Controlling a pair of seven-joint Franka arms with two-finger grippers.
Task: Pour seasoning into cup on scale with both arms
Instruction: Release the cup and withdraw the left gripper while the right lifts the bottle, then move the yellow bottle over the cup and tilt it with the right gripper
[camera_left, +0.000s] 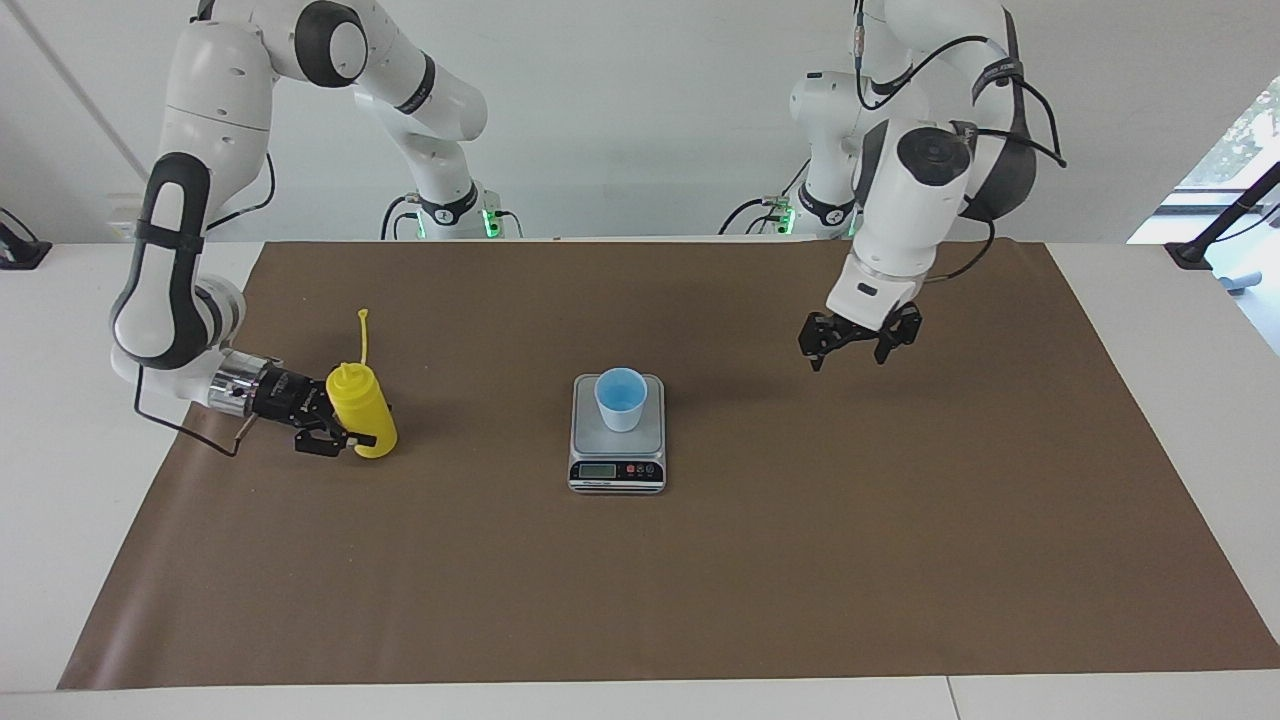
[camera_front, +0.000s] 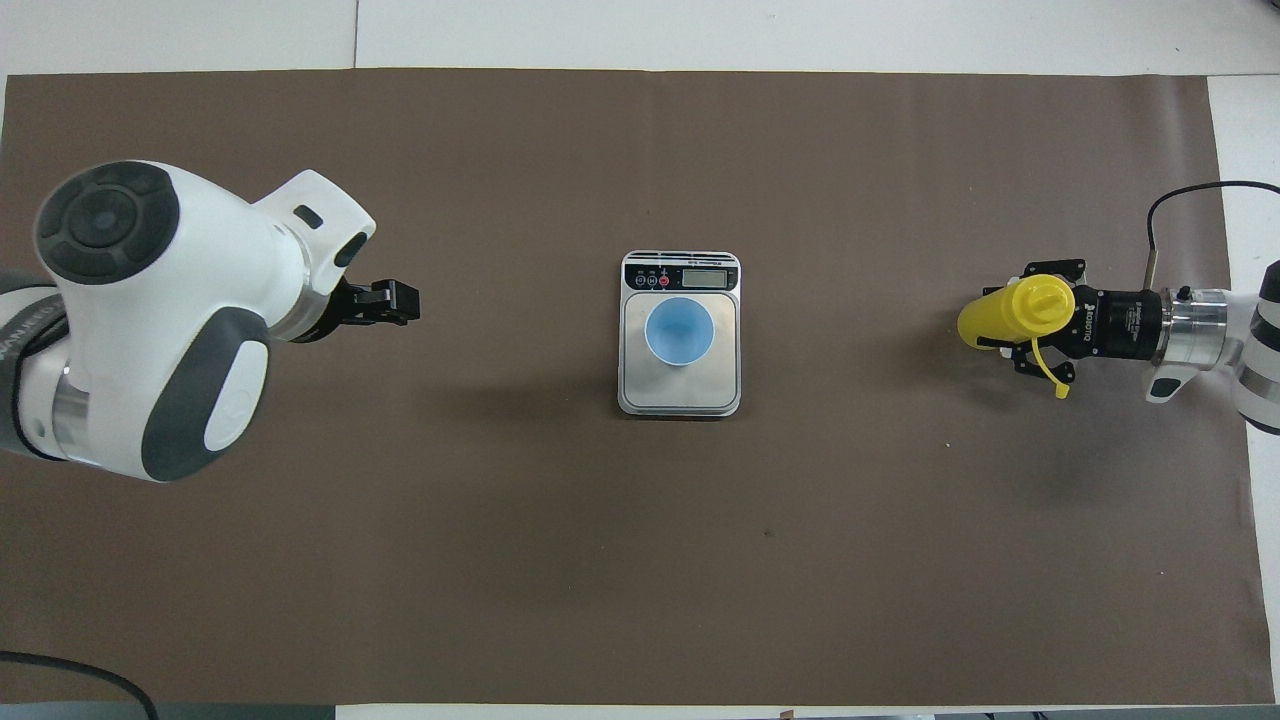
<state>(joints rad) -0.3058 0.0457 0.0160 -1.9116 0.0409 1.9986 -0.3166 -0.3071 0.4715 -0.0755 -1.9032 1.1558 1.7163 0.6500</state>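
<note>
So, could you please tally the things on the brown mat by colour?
Yellow: 1, the squeeze bottle
Light blue: 1, the cup
Silver-grey and black: 1, the scale
Total: 3

Your left arm hung raised above the worktop (camera_left: 700, 600) toward its own end, wrist pointing down, its end effector (camera_left: 850, 352) spread open and holding nothing. Your right arm reached low and nearly level at its own end, its end effector (camera_left: 345, 425) closed around the yellow bottle (camera_left: 365, 410), which stood almost upright.
</note>
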